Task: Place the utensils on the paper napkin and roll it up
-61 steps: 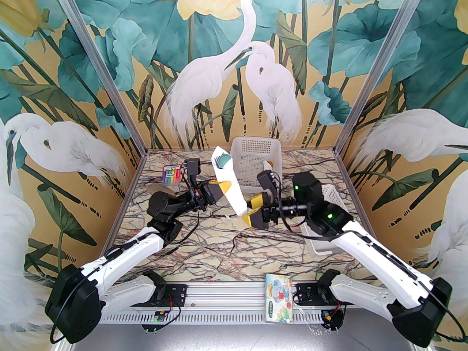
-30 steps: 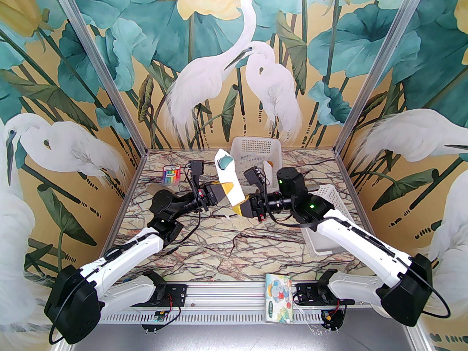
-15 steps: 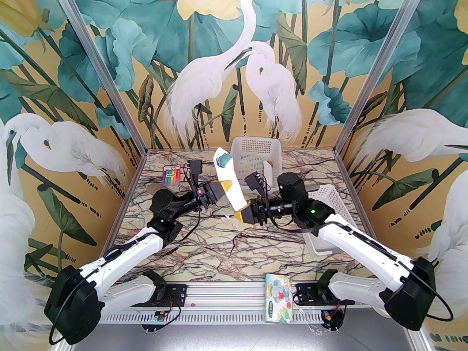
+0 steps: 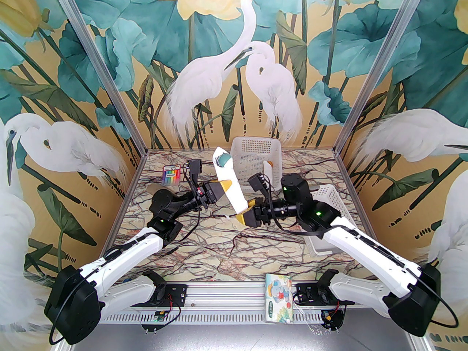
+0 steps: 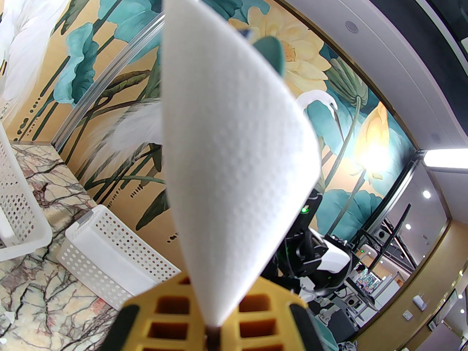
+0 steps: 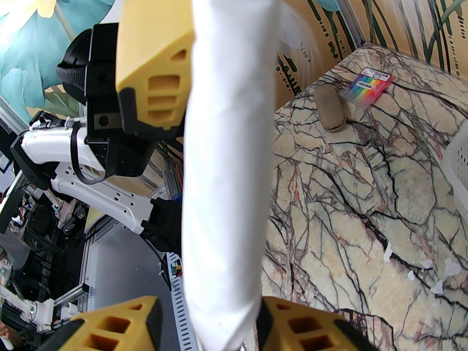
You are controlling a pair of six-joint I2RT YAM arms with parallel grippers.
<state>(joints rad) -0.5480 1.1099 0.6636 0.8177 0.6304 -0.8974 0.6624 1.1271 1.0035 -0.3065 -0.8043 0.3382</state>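
Napkin, rolled into a tube with the teal spoon poking out the top, is held up off the desk mid-frame in your top view, left hand clamped on its middle, right hand parted loosely around its lower end.

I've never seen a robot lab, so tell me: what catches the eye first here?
A rolled white paper napkin is held tilted in mid-air above the marble-patterned table, a dark teal plastic spoon peeking from its top. The left arm's jaws grip its middle; the right arm's jaws stand open around its lower end. A mural of white egrets and teal leaves rises behind.
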